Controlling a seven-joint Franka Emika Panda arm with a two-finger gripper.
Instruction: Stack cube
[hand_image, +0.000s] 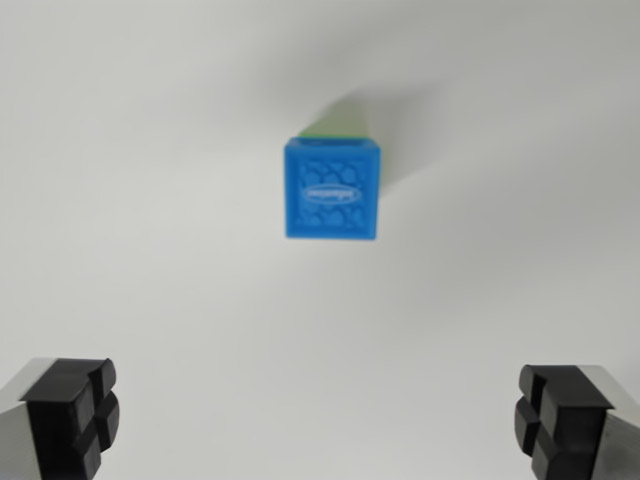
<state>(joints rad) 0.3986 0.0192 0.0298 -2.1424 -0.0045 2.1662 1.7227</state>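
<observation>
A blue cube (332, 190) with an embossed top face and an oval logo sits in the upper middle of the wrist view, seen from above. A green cube (338, 123) shows as a sliver beyond the blue cube's far edge, so the blue one rests on top of it. My gripper (318, 415) is open, its two black fingertips wide apart in the bottom corners. Nothing is between them. The stack lies beyond the fingertips and well below them.
A plain white table surface (150, 250) fills the view. The stack casts a soft shadow (420, 140) to its upper right.
</observation>
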